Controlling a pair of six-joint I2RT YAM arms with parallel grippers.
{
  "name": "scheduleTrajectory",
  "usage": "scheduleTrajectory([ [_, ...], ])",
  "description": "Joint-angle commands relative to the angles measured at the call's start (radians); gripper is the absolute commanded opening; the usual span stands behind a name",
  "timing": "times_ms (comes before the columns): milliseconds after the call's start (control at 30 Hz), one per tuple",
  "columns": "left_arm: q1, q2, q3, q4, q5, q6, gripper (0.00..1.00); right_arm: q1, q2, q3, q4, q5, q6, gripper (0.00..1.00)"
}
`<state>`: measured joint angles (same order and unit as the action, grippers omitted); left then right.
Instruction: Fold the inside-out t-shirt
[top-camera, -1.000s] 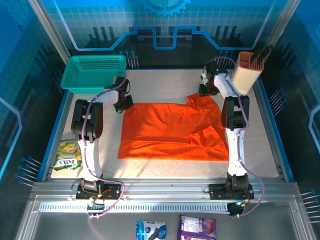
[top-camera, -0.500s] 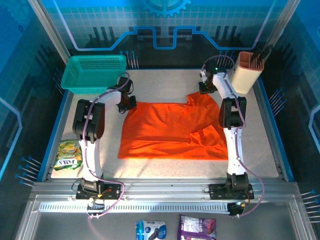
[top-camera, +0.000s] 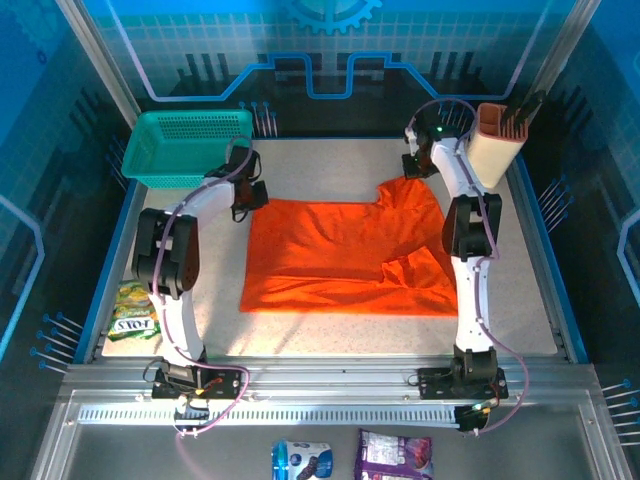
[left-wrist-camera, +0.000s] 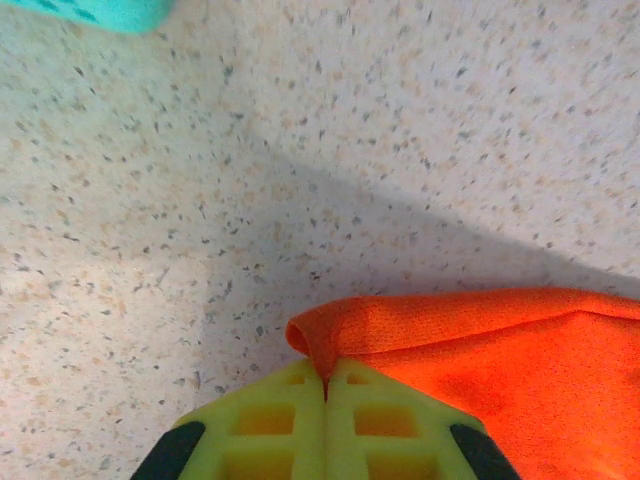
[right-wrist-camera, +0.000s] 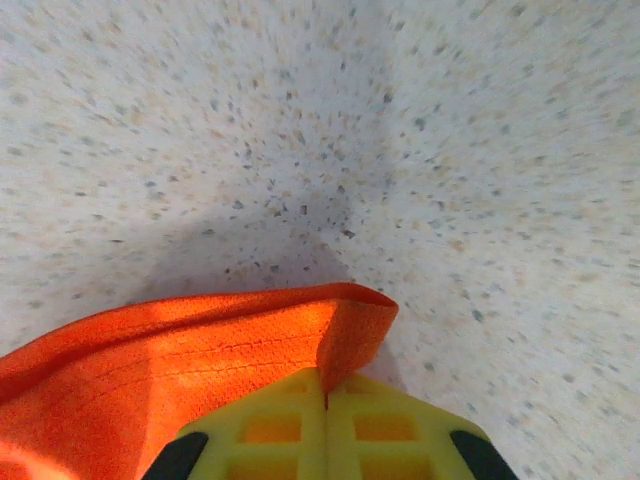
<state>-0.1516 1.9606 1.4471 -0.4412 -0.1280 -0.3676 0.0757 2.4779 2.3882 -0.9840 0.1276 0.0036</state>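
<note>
left gripper (left-wrist-camera: 325, 385) and right gripper (right-wrist-camera: 325, 390) each clamp a far corner of the orange t-shirt (top-camera: 340, 255); grasp done, both are lifted, and you next straighten the far edge, lower it and let go.

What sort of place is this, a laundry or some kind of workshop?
Probably a robotics lab or demo booth: a left arm and a right arm bolted to a metal rail beside a speckled table, blue printed panels enclosing it, and an orange t-shirt spread on it.
</note>
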Motion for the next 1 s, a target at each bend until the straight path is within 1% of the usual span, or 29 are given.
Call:
scheduleTrajectory([
  [0,0.0,-0.057,-0.05,0.053,-0.032,-0.031,0.05,-0.009,-0.123,-0.059,0.005,0.003,0.028,0.0],
  [200,0.0,-0.119,-0.136,0.121,-0.02,-0.056,0.05,-0.009,-0.278,-0.241,0.048,-0.021,0.069,0.0],
  [367,-0.003,-0.198,-0.235,0.183,-0.01,-0.089,0.05,-0.007,-0.444,-0.465,0.113,-0.023,0.11,0.0],
  [600,-0.008,-0.334,-0.379,0.239,-0.006,-0.123,0.04,-0.018,-0.672,-0.733,0.155,-0.007,0.149,0.01],
  [733,-0.015,-0.386,-0.445,0.254,0.017,-0.144,0.04,-0.037,-0.787,-0.876,0.175,-0.038,0.18,0.01],
  [967,-0.034,-0.489,-0.575,0.285,0.011,-0.18,0.05,-0.049,-0.966,-1.095,0.207,-0.099,0.236,0.01],
])
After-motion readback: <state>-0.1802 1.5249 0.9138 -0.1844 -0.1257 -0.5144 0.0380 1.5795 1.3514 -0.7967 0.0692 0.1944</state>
